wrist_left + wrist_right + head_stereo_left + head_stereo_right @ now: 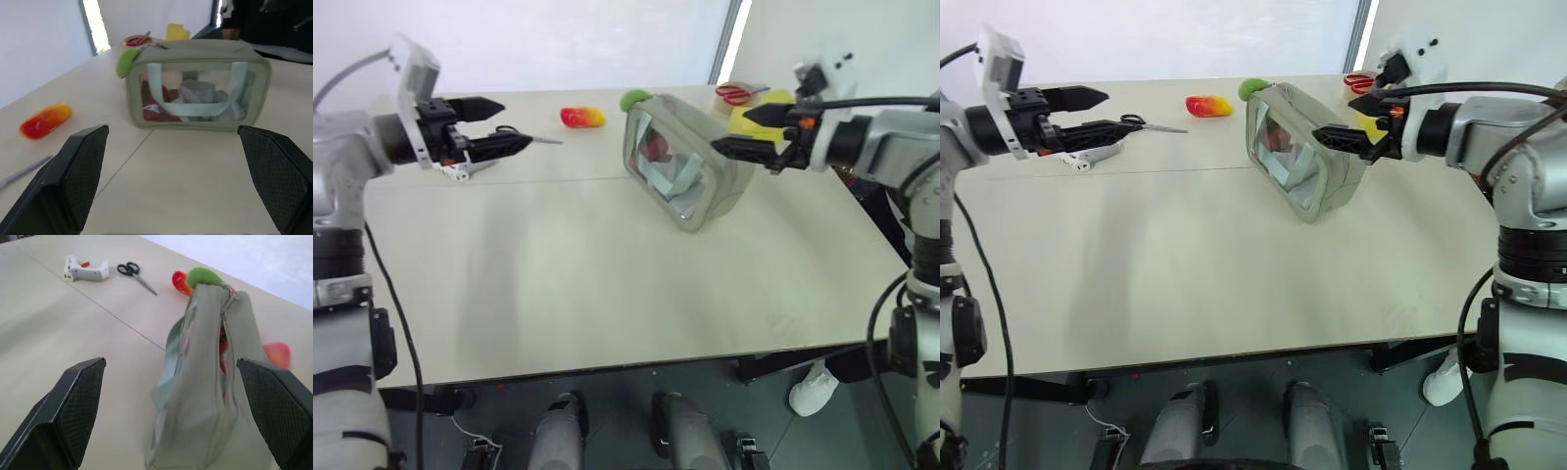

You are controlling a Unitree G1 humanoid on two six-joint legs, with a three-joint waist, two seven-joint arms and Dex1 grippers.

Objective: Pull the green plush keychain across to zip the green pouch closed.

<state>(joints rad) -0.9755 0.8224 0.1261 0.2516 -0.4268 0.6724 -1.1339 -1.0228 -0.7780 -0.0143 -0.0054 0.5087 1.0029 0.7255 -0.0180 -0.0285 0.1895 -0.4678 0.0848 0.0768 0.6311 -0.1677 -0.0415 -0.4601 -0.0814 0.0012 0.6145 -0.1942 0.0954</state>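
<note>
The green pouch (685, 162) stands on the table right of centre, its clear window facing me, pale blue straps and a red item inside. Its top zipper (224, 340) gapes open in the right wrist view. The green plush keychain (635, 99) hangs at the pouch's far left top corner, also visible as a lime lump (205, 277). My left gripper (509, 125) hovers open over the table's left side, well away from the pouch. My right gripper (744, 130) hovers open just right of the pouch's top, holding nothing.
A red-and-yellow toy fruit (581, 117) lies left of the pouch. Black-handled scissors (1148, 124) and a white glue gun (87, 270) lie at the far left. Red scissors (735, 94) and a yellow object (759, 115) sit behind the pouch. The table's near half (607, 294) is bare.
</note>
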